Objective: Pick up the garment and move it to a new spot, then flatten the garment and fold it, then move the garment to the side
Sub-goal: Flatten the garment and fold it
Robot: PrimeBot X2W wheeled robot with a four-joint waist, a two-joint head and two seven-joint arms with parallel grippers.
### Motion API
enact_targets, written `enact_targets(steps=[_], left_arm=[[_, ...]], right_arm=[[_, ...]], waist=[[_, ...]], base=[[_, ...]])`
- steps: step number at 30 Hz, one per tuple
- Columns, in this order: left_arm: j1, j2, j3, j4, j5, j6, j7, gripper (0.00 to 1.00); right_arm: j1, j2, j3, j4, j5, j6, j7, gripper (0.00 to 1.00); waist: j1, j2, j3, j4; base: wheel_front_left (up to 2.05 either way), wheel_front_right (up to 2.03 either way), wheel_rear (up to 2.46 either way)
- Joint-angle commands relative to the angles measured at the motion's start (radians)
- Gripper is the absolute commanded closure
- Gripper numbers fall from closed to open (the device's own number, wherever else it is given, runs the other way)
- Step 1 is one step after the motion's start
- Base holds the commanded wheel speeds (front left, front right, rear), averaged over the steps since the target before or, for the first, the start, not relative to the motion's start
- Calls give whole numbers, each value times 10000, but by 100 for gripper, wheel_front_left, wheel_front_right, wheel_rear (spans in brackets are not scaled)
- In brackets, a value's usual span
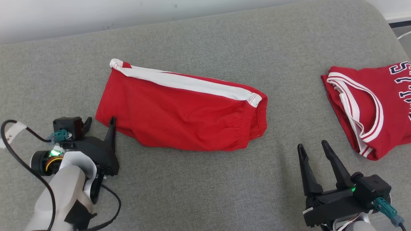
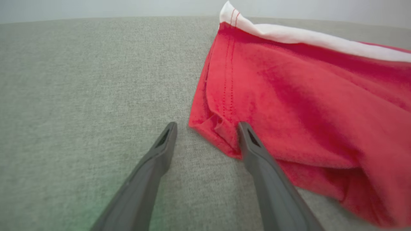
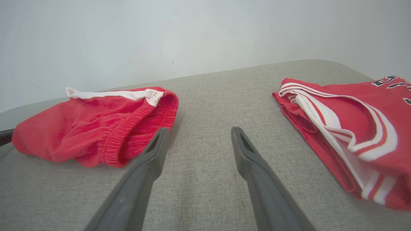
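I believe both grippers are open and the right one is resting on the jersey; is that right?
Not quite: the left gripper and right gripper are both open, but the right one is over bare cushion between the shorts and the jersey, touching neither. The right wrist view shows this.

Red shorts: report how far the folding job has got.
Done, apparently: the red shorts lie flat, folded in half on the grey cushion. In hand: the open left gripper sits at their near left corner, one finger at the hem; the open right gripper stands apart. Left: grasping and moving them aside.
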Motion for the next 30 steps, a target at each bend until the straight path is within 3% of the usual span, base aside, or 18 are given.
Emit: enact_targets(steps=[1,4,8,16,30], left_arm=[[-72,-77,-31,291,-145,-134,-56,37],[-186,-179,-50,600,-229,-321,-115,100],[-276,-235,-70,826,-251,-445,-251,100],[551,-416,199,339,-445,-98,-1370,100],[4102,-363,242,-4217,-334,1119,-1300,100]], right_arm=[[-62,3,28,8,86,-4,-61,0],[-127,-19,79,6,125,-4,-66,0],[-149,-45,62,17,160,-4,-75,0],[211,32,-215,9,171,-4,-82,0],[950,71,-754,-327,130,-4,86,0]], waist=[[-1,-1,21,15],[-1,-1,31,-2],[-1,-1,13,-12],[-1,-1,-245,155],[-1,-1,-763,880]], base=[[0,0,0],[0,0,0],[0,0,0],[0,0,0],[0,0,0]])
